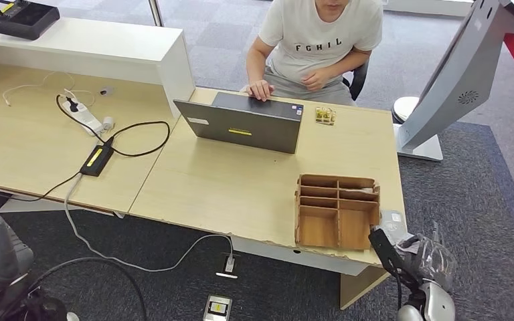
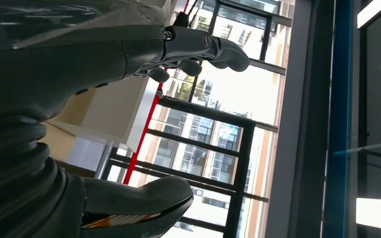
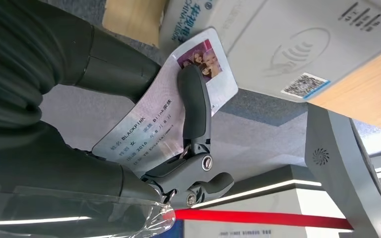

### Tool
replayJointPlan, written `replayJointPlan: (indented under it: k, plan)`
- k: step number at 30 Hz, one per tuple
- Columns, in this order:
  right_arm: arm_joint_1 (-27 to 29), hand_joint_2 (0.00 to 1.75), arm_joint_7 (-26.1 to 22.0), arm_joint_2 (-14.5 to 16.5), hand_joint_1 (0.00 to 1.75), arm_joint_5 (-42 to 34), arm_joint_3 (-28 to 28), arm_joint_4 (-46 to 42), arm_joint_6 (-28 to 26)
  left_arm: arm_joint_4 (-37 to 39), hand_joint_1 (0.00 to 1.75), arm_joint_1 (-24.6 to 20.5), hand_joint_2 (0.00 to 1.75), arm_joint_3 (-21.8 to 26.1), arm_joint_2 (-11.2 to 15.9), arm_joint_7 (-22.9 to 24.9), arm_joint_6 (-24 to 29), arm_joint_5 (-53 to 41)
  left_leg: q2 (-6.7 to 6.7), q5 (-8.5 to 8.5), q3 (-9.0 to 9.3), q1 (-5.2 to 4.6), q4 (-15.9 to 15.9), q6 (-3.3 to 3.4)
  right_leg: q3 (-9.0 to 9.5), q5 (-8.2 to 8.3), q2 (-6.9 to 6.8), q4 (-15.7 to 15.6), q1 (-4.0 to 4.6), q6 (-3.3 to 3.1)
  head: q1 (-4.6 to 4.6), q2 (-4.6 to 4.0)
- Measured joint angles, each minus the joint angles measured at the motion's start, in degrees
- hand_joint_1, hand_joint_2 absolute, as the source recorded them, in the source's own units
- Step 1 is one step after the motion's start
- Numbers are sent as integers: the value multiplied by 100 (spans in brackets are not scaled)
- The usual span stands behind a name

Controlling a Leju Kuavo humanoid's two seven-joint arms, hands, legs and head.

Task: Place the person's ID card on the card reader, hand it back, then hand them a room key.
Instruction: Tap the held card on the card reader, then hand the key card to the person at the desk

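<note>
One right hand [image 3: 144, 144], fingers [image 3: 194, 106] pinning ID card [image 3: 154, 129]

Office reception, wooden counter desk [image 1: 241, 194], laptop [image 1: 244, 124] (seated person [image 1: 318, 43]), grey carpet [image 1: 482, 200]

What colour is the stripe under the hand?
Red stripe, clearest in the right wrist view beneath the right hand.

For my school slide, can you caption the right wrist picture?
Robot's right hand holds an ID card just beside the white card reader.
</note>
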Motion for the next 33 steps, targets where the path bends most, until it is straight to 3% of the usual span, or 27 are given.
replayJointPlan:
  k: [5, 11, 16, 22, 33]
  plan:
    - [-358, 175, 410, -90, 175, 806, 16, -631, 660, 119, 0, -180, 175, -100, 94, 0, -37, 131, 0, 18, -23, -11, 1, 5, -19, 18, 0, 3, -12, 1, -1, 0]
    - [-1372, 175, 740, -179, 175, 1694, 43, -1752, 1724, 280, 0, -355, 175, -260, 211, 0, -26, 336, 1, 47, -72, -15, 5, 4, -76, 45, 0, 5, -16, 3, -1, 0]
    - [-2156, 175, 846, -179, 175, 1996, 126, -2289, 2220, 402, 0, -441, 175, -368, 261, 0, -82, 419, -1, 51, -89, -14, 4, 2, -88, 46, -3, 7, -15, 3, -1, 0]
    - [-2783, 175, 692, 30, 175, 2070, 409, -2292, 2191, 493, 0, -494, 175, -416, 261, 0, -43, 448, -2, 50, -101, -13, 2, 2, -92, 46, -3, 9, -15, 2, -1, 0]
    - [-3356, 175, 280, 811, 175, 1859, 1087, -1289, 1473, 417, 0, -394, 175, -419, 261, 0, 419, 285, -10, 52, -110, -7, 0, 0, -98, 45, -12, 14, -10, 1, -1, 0]
